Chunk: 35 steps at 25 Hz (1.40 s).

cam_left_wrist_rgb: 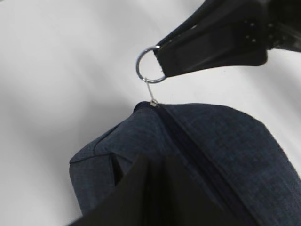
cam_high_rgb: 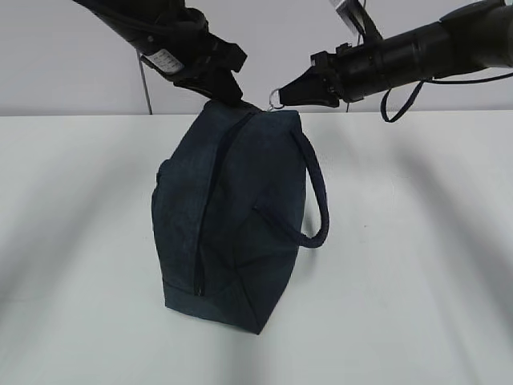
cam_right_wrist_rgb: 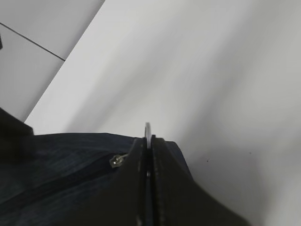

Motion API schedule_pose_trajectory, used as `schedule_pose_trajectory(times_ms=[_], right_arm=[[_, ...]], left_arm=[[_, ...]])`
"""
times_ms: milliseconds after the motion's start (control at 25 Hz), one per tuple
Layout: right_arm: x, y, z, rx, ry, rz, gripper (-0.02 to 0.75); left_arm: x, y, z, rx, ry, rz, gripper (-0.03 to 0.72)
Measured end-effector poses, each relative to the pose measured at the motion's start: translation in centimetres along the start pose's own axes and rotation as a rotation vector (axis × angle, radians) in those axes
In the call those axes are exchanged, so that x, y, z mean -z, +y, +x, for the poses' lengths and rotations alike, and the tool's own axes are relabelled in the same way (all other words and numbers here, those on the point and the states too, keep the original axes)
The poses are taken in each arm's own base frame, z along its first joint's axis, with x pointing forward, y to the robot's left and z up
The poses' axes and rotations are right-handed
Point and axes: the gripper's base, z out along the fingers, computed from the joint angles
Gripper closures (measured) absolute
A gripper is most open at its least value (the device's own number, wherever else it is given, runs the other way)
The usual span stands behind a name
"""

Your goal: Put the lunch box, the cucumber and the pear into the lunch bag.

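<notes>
Zipped lunch bag upright on white tabletop.
Right claw pinching silver ring pull; left claw closed on bag's top edge. White arm label unreadable.

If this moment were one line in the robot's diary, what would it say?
lunch bag: upright, zipped shut | right tool: pinching ring pull | left tool: gripping bag top | food: not visible

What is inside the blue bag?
That cannot be seen. The lunch bag is zipped shut, so its dark fabric hides everything inside. The right gripper pinches the silver ring pull at its top.
</notes>
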Motion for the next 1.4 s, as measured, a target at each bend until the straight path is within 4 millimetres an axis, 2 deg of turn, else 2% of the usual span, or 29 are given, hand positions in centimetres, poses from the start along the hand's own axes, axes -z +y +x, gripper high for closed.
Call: schedule_pose_trajectory(times_ms=[400, 680, 1000, 1240, 1400], right_arm=[[-1.4, -2.0, 2.0, -0.079, 0.037, -0.038, 0.738], [-1.5, -2.1, 2.1, -0.084, 0.039, -0.038, 0.738], [-1.5, -2.4, 2.3, -0.081, 0.071, -0.001, 0.738], [-1.5, -3.6, 2.8, -0.069, 0.097, 0.105, 0.738], [-1.5, -3.7, 2.8, -0.070, 0.101, 0.109, 0.738]], left_arm=[[0.2, -0.8, 0.1, -0.038, 0.015, 0.075, 0.677], [1.5, -1.5, 0.1, -0.068, 0.014, 0.091, 0.677], [1.7, -1.9, 0.0, -0.085, -0.001, 0.128, 0.681], [3.9, -3.4, -0.6, -0.105, -0.067, 0.195, 0.688], [4.2, -3.5, -0.6, -0.109, -0.072, 0.198, 0.688]])
